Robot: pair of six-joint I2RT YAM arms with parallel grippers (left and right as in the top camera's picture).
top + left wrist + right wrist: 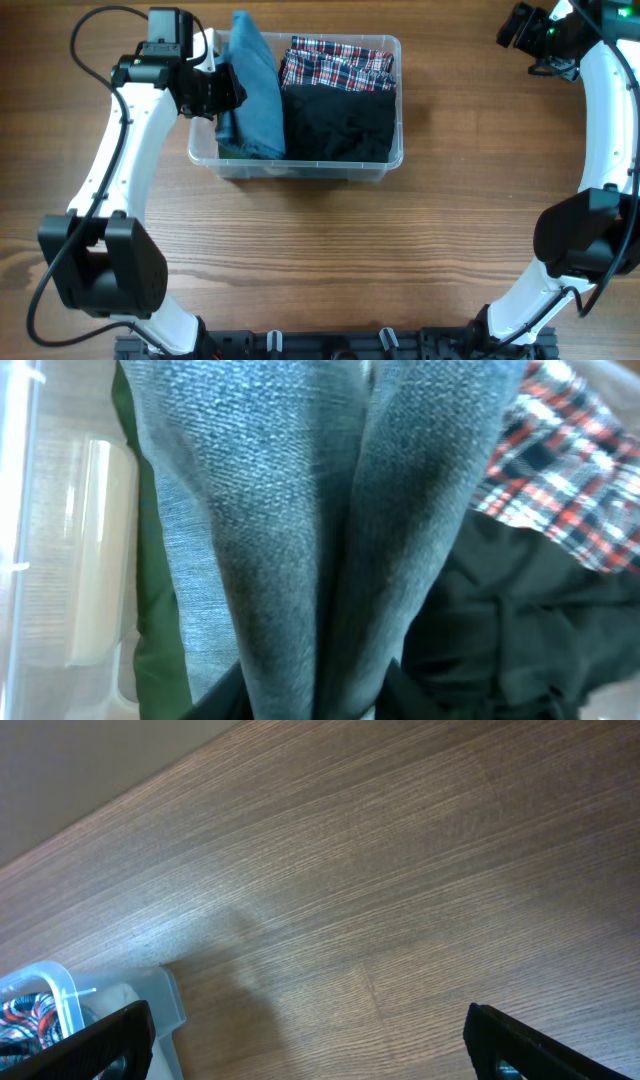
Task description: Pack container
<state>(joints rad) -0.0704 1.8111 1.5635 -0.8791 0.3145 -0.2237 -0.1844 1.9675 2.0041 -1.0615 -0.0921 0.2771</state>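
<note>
Left gripper (227, 102), grip unseen, seemingly grasping jeans (258, 90) at container (300, 172) nine o'clock; next, lift and shift them; right gripper (305, 1025) gapes empty

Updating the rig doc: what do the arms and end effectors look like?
Left arm and right arm match: white tubular links, bulky black joint housings, loose black cables. Left end effector and right end effector are black. A green light shows by the right wrist.
</note>
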